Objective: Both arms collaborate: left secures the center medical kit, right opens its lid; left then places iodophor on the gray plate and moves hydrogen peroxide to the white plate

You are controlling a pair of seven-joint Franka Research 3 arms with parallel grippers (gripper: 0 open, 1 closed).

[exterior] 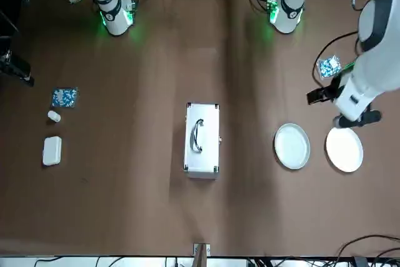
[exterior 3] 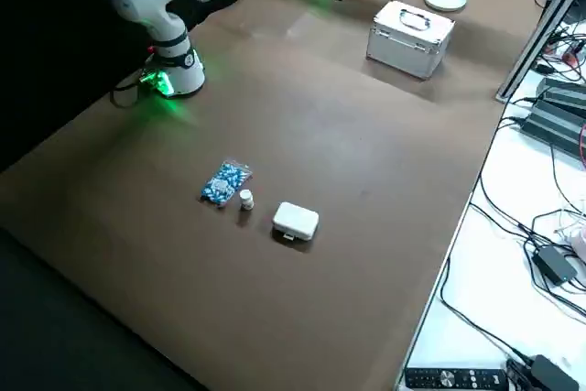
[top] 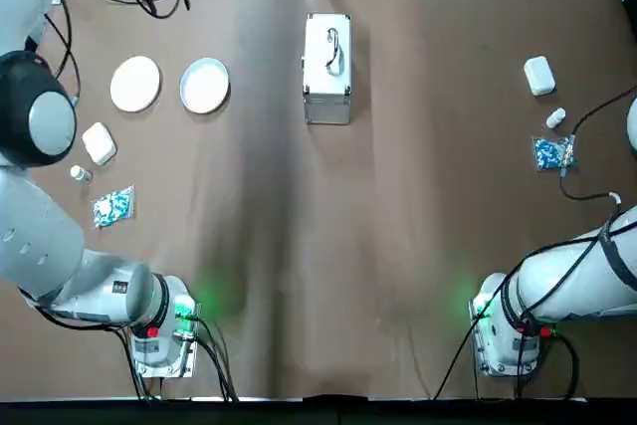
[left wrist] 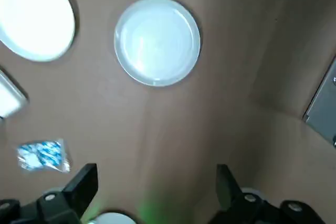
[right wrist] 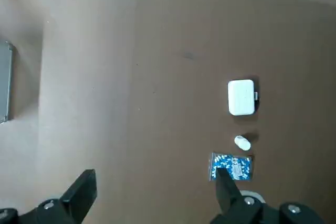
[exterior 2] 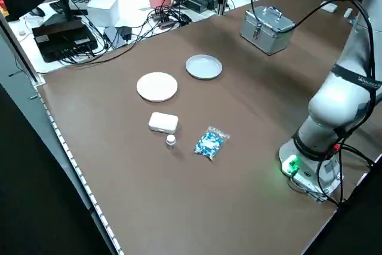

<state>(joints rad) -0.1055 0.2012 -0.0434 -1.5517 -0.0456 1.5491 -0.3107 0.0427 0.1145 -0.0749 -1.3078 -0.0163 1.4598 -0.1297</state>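
The medical kit (top: 327, 68) stands at the far centre of the table. Its lid (exterior: 201, 136) is down, with the curved grey handle on top. Left of it lie the rimmed gray plate (top: 205, 85) and, farther left, the flat white plate (top: 135, 83); both hold nothing. My left gripper (left wrist: 155, 182) hovers open, high over the table near the gray plate (left wrist: 157, 40), and holds nothing. My right gripper (right wrist: 155, 187) hangs open and high over the right side, far from the kit. The iodophor and the hydrogen peroxide are out of view.
On the left lie a small white case (top: 99, 142), a vial (top: 80, 174) and a blue packet (top: 112, 206). A matching case (top: 538, 75), vial (top: 555, 118) and packet (top: 552, 153) lie on the right. Cables run along the far edge.
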